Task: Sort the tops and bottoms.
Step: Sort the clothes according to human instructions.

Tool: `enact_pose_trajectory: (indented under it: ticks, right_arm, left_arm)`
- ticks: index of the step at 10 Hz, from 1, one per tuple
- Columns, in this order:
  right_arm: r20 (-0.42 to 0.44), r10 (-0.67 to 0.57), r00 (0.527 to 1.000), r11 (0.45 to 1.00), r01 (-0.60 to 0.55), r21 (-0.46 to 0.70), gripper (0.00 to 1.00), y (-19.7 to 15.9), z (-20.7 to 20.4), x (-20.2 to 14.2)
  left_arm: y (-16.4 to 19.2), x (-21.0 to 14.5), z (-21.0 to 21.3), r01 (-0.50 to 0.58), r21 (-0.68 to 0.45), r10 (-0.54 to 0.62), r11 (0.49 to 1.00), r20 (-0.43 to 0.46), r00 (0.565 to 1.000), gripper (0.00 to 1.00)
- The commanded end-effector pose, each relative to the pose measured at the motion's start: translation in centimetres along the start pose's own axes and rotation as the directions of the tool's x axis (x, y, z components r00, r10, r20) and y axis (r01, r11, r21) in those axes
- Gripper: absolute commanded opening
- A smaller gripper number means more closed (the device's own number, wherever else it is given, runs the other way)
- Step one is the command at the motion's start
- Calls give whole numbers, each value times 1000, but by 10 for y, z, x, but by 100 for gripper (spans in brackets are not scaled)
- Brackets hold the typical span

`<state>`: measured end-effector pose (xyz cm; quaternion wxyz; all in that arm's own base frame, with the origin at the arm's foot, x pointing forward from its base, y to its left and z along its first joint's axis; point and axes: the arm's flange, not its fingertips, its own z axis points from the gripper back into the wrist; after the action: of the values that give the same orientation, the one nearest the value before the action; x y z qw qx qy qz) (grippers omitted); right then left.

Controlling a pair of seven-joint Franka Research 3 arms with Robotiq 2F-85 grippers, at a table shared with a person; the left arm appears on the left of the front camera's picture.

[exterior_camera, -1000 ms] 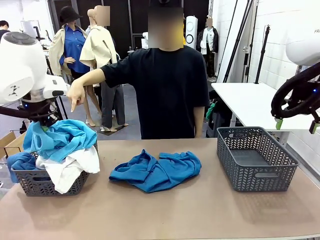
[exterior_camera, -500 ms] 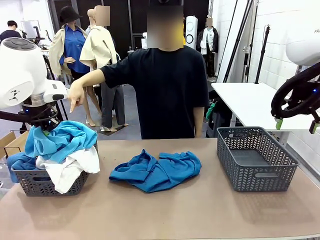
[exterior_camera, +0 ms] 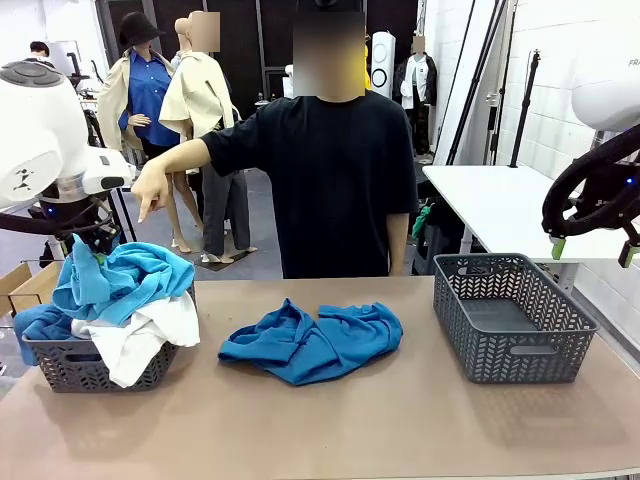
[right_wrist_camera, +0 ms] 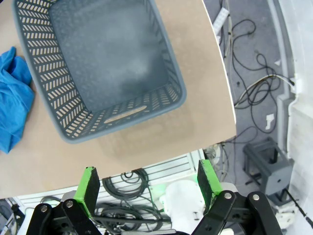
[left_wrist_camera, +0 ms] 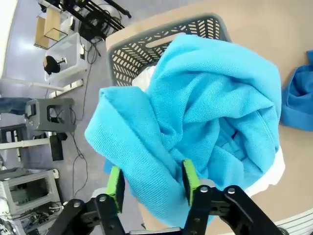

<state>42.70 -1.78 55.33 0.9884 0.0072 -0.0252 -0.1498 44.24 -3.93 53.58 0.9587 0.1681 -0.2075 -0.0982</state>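
Turquoise top (left_wrist_camera: 205, 112) between left pincer (left_wrist_camera: 152, 180) pads, over basket (left_wrist_camera: 146, 49).

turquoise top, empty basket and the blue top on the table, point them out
turquoise top (left_wrist_camera: 205, 103), left wrist view, bunched middle
empty basket (exterior_camera: 512, 375), front view, near wall
blue top on the table (exterior_camera: 315, 345), front view, middle fold
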Motion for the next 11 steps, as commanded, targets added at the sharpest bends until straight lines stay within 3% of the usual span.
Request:
enact_pose_trajectory:
  ticks: [1, 4, 5, 8, 11]
  right_arm:
    - [0, 7, 1000, 1000, -7, 4, 100, 0, 0, -1]
    - [0, 7, 1000, 1000, -7, 4, 100, 0, 0, -1]
    - [0, 7, 1000, 1000, -7, 4, 100, 0, 0, -1]
    - [0, 7, 1000, 1000, -7, 4, 100, 0, 0, -1]
    - [0, 7, 1000, 1000, -7, 4, 100, 0, 0, -1]
  left_arm:
    - [16, 4, 22, 4, -3, -4, 1000, 2, 1000, 100]
    - [54, 24, 74, -42, -44, 45, 998, 52, 998, 100]
    - [79, 35, 96, -93, -97, 104, 991, 111, 988, 100]
    - [187, 72, 151, -258, -89, 270, 962, 175, 947, 100]
    - [276, 77, 177, -401, -38, 401, 915, 178, 899, 100]
